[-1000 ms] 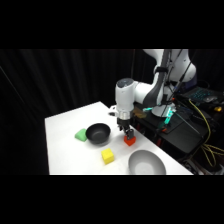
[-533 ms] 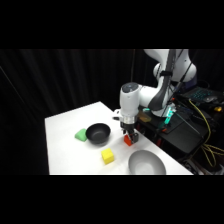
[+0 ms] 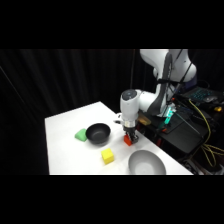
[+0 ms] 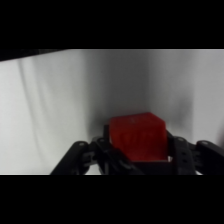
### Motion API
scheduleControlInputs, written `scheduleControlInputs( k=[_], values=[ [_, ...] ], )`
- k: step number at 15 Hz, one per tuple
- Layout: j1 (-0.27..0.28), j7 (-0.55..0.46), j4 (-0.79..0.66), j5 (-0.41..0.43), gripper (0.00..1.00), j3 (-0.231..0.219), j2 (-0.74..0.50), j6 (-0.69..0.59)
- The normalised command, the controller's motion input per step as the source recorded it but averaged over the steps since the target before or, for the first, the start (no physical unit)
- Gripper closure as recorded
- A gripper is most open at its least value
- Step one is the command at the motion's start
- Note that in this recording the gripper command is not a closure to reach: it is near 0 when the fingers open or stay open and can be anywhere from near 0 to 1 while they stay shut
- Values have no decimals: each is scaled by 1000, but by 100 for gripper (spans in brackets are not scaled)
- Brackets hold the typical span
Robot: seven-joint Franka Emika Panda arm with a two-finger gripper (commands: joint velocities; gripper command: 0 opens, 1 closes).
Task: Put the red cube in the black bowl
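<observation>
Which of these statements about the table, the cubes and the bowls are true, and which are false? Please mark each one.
1. The gripper is down at the red cube. True.
2. The red cube lies inside the black bowl. False: it is outside the bowl, at the gripper, to the bowl's right in the side view.
3. The yellow cube sits on the table in front of the black bowl. True.
4. The grey bowl is smaller than the black bowl. False: the grey bowl is the larger one.
5. A green object lies by the black bowl's left side. True.
</observation>
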Motion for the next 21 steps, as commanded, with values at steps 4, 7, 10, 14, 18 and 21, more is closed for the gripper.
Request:
scheduleControlInputs(
  k=[4, 7, 10, 14, 18, 21],
  values=[
    [195, 178, -118, -6, 100, -159, -272, -57],
    [233, 341, -117, -150, 100, -195, -575, -408],
    [4, 247, 27, -132, 100, -39, -650, -689],
    [-248, 40, 284, -102, 100, 62, -428, -635],
    [-314, -125, 441, -49, 100, 24, 25, -255],
    [-219, -165, 419, 30, 100, -22, 322, 26]
  ],
)
